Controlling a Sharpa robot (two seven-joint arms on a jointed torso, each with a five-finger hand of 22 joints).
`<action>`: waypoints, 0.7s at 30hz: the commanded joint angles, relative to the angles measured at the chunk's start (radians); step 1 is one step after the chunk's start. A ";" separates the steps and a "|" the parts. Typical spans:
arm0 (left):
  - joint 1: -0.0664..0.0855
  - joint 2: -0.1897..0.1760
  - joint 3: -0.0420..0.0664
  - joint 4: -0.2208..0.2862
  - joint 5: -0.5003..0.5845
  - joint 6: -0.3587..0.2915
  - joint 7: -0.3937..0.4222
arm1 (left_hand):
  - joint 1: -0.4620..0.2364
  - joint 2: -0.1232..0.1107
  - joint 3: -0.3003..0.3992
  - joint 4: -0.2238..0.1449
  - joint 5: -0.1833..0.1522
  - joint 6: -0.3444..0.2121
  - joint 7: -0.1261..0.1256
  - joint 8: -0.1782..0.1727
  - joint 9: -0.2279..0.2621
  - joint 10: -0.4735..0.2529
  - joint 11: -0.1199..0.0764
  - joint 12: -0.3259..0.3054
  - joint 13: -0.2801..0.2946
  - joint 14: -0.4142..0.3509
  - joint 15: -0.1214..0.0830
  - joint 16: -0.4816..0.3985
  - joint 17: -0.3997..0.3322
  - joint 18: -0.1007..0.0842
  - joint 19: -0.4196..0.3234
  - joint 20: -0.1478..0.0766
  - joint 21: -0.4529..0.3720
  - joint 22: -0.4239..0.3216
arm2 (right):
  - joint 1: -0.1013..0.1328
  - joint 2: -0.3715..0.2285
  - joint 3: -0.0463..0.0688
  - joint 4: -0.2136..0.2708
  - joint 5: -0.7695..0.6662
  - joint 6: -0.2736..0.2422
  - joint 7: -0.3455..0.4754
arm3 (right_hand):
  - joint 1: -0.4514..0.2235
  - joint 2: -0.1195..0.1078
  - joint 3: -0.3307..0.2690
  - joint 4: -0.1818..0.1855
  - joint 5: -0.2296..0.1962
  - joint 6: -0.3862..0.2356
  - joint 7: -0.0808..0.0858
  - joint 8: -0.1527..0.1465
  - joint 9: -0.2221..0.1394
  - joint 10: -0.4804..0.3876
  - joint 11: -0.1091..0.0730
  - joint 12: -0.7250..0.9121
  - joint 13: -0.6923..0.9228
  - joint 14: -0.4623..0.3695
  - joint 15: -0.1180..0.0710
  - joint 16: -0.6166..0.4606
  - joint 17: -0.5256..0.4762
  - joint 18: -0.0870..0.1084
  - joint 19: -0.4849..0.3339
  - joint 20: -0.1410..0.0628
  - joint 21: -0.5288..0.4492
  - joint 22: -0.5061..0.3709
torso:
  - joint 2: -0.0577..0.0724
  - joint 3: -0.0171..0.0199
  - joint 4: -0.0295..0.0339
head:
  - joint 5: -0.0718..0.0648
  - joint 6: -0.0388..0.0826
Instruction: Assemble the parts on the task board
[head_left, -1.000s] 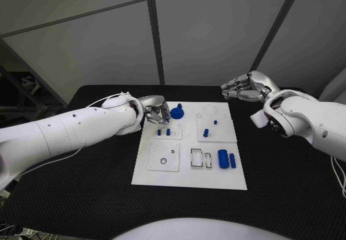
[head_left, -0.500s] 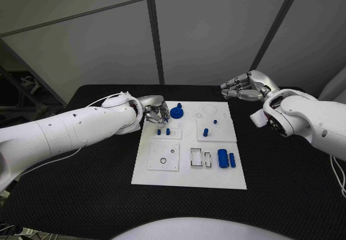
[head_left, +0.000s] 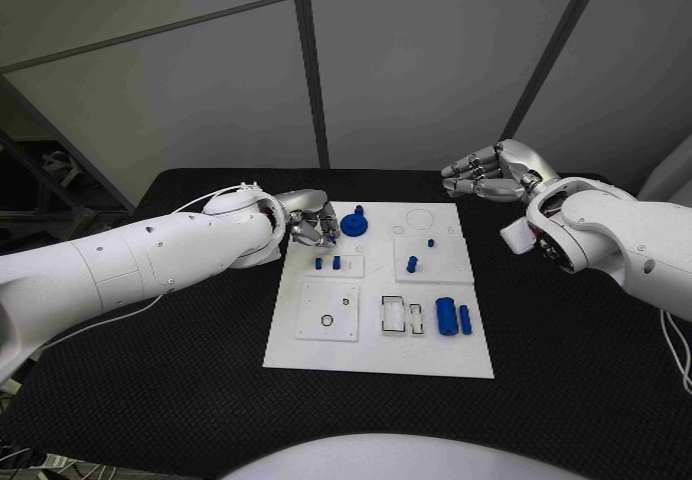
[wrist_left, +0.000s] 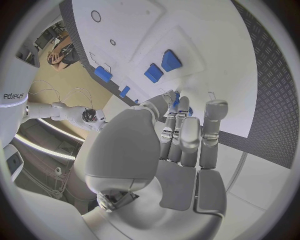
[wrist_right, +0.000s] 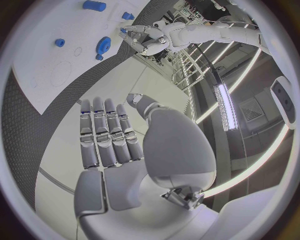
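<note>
Left hand working at the far-left corner of the task board

The left hand (head_left: 306, 228) is curling narrow fingers over something small and blue; whether it is gripping cannot be told. Just right, the blue gear (head_left: 353, 224) is standing on the task board (head_left: 378, 355); a slip risks knocking it. The right hand (head_left: 486, 174) is hovering, fingers nearly straight and holding nothing, beyond the far-right corner.

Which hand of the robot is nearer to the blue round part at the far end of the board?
Left. The left hand is right beside the blue round part; the right hand is beyond the task board's far right corner.
</note>
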 joint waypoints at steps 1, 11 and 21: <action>0.001 0.003 0.001 -0.003 0.003 0.011 -0.005 | -0.005 0.001 0.005 0.001 -0.006 0.008 0.003 -0.006 0.002 0.009 0.001 -0.005 0.000 0.003 0.003 0.002 0.001 0.007 -0.004 -0.002 0.004 0.003 | 0.002 0.001 0.001 0.001 -0.002 0.000 0.010 | 0.006 0.005 0.003 -0.003 0.006 -0.002 0.006 0.001 0.000 -0.008 0.001 -0.002 -0.001 -0.001 0.001 -0.001 -0.001 0.005 0.007 0.003 -0.006 -0.001 | 0.000 0.0003 -0.0011 | 0.001 0.000; 0.001 0.009 0.001 -0.013 -0.009 0.031 -0.018 | -0.005 0.001 0.005 0.001 -0.006 0.009 0.003 -0.006 0.002 0.009 0.001 -0.005 0.000 0.003 0.003 0.002 0.000 0.008 -0.004 -0.003 0.004 0.003 | 0.002 0.000 0.001 0.001 -0.002 0.001 0.010 | 0.006 0.006 0.004 -0.003 0.006 -0.001 0.006 0.002 0.001 -0.007 0.001 -0.001 -0.001 -0.001 0.001 -0.001 -0.002 0.004 0.008 0.003 -0.008 -0.002 | 0.000 0.0004 -0.0003 | 0.001 -0.001; 0.001 0.009 0.000 -0.013 -0.022 0.036 -0.020 | -0.005 0.001 0.005 0.000 -0.006 0.012 0.002 -0.005 0.003 0.012 0.000 -0.005 0.001 0.003 0.002 0.002 -0.001 0.007 -0.003 -0.003 0.005 0.004 | 0.002 -0.001 0.001 0.001 -0.002 0.001 0.010 | 0.006 0.006 0.004 -0.003 0.006 -0.001 0.006 0.002 0.001 -0.007 0.001 -0.001 -0.001 -0.001 0.001 -0.001 -0.002 0.004 0.008 0.003 -0.008 -0.002 | 0.001 0.0001 -0.0001 | 0.000 -0.004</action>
